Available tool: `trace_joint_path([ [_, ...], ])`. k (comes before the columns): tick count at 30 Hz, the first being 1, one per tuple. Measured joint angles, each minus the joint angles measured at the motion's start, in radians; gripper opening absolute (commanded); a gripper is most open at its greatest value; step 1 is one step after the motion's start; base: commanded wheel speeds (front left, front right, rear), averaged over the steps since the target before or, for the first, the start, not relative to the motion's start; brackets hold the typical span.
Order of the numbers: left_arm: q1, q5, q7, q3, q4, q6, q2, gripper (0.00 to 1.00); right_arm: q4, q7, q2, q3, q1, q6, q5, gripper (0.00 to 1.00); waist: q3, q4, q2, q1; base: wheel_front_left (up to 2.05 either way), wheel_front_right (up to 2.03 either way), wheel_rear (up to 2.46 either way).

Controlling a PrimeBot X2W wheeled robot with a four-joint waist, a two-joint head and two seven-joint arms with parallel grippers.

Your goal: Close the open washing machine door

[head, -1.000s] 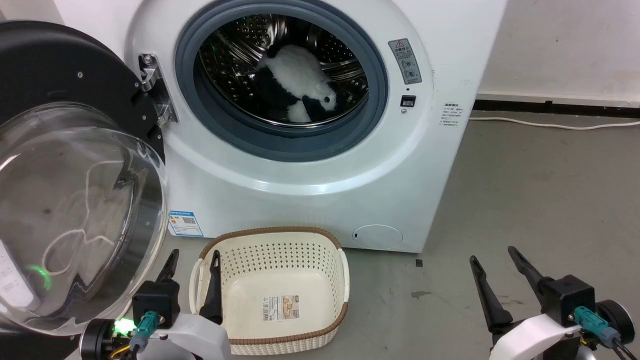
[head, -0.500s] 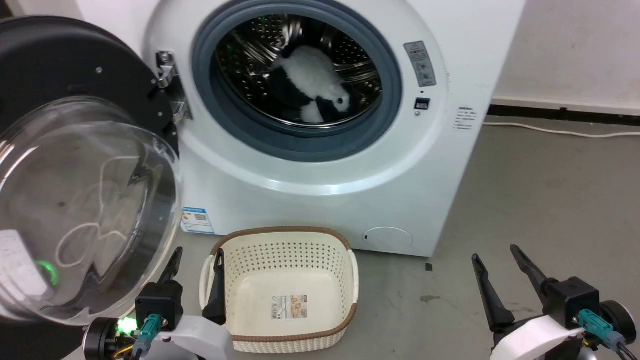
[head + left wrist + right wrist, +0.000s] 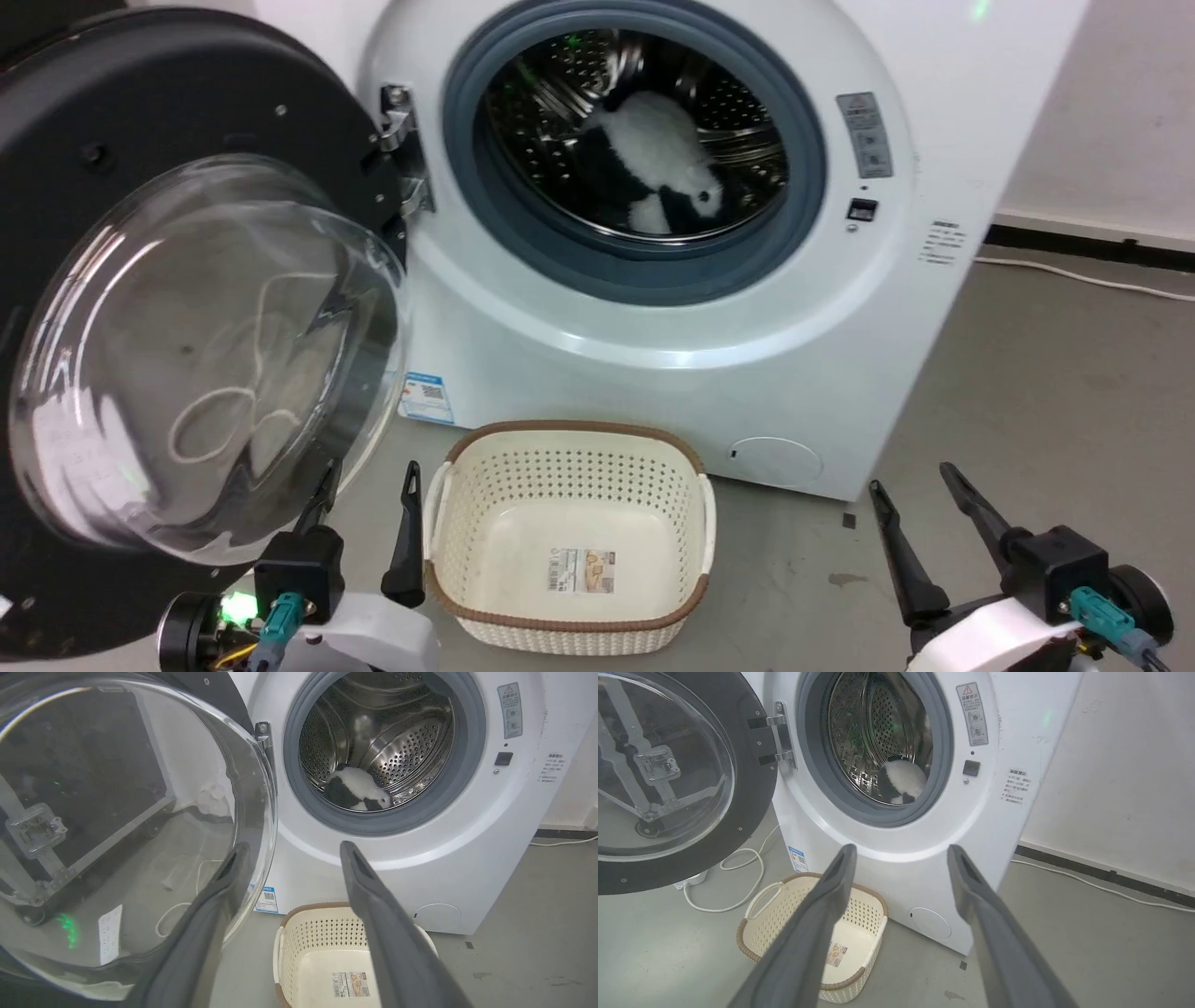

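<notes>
We see the washing machine door [image 3: 201, 355] swung wide open at the left of the washing machine [image 3: 653, 364], hanging from a metal hinge [image 3: 403, 149] on the porthole's left side. The door stands upright. Its inner face is turned towards us, with the clear glass bowl bulging our way inside the broad black rim. It is round, so we find no long axis; its hinged edge lies nearest the machine and its free edge farthest left.

The porthole is uncovered. A grey gasket [image 3: 805, 233] rings the steel drum [image 3: 747, 121], and a black-and-white plush toy [image 3: 665, 149] lies inside.

Our left hand [image 3: 371, 471] hovers low by the door's bottom edge, fingers spread and holding nothing. From the left wrist view we cannot tell whether one finger [image 3: 205, 924] touches the glass. Our right hand [image 3: 908, 478] is also spread and empty, over the floor to the machine's right.

A cream perforated basket [image 3: 574, 427] with a brown rim sits on the grey concrete floor [image 3: 1027, 392] just in front of the machine, beside a blue sticker [image 3: 425, 397]. A white cable [image 3: 1074, 273] runs along the pale wall [image 3: 1120, 121].
</notes>
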Motion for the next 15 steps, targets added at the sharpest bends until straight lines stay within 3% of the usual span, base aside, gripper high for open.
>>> trace_joint_path([
  [15, 0.037, -0.007, -0.031, 0.002, -0.036, 0.032, 0.000, 1.00, 0.039, -0.034, -0.006, 0.071, -0.032, 0.000, 0.001, 1.00, 0.014, 0.073, 0.0000, 0.0000, 0.00, 0.00, 0.00],
])
